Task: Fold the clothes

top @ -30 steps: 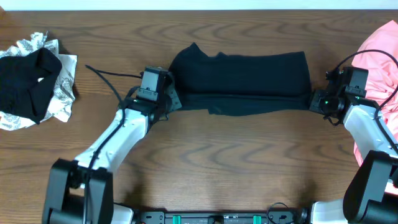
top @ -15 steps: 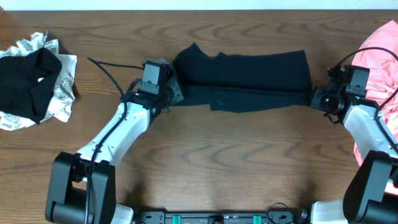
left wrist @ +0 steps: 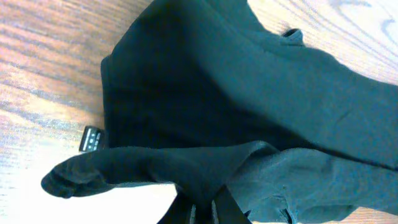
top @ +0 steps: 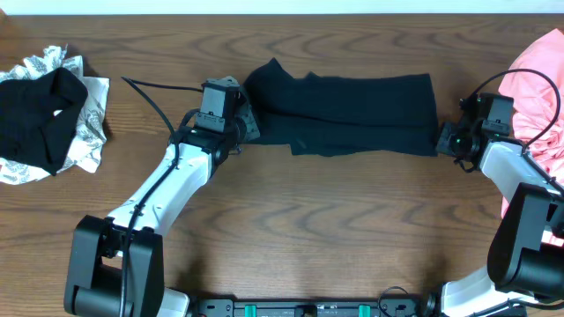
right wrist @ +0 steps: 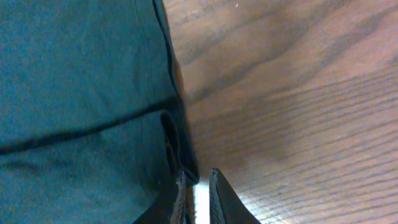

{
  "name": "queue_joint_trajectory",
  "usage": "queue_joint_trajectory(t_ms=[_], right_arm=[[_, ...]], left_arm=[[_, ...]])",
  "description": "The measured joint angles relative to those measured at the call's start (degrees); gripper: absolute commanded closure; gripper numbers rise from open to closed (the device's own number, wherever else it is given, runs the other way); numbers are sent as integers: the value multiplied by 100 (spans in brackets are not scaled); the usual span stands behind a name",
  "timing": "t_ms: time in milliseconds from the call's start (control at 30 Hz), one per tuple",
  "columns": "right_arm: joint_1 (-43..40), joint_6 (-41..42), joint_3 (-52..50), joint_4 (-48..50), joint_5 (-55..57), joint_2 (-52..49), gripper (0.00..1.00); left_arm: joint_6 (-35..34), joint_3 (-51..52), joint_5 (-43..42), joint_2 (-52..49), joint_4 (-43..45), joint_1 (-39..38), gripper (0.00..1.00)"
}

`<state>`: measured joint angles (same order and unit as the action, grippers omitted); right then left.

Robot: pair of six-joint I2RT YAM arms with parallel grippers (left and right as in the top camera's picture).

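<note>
Our left pincer (left wrist: 202, 210) pinches a fold of the plain black short-sleeved fabric shirt (top: 352, 110), which lies on the table (top: 308, 220) between both pincers. Our right pincer (right wrist: 196, 186), slightly parted, sits at its hem.

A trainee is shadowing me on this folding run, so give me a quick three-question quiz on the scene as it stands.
1. True or false: the black shirt lies as one long band on the wooden table.
2. What lies on the white-grey patterned piece? A) a black garment B) a towel C) nothing
3. Which gripper's wrist view shows it shut on shirt fabric?
Key: 1 true; 2 A; 3 the left gripper.
</note>
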<state>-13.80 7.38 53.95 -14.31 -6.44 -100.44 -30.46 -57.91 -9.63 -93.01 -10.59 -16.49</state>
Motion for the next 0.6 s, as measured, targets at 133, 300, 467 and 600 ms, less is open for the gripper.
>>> queue_joint_trajectory(t_ms=[133,300,467,600], right_arm=[[0,13,0,-7,-9,0,78],[0,7,0,-63,-160,0,76],[0,7,0,-57,-398,0,76],[0,11,0,-72,-470,0,73]], left_arm=[[52,0,2,0,101,0,93],[85,0,15,0,260,0,83],[94,0,63,-133,334,0,47],[225,-11,70,-374,308,7,45]])
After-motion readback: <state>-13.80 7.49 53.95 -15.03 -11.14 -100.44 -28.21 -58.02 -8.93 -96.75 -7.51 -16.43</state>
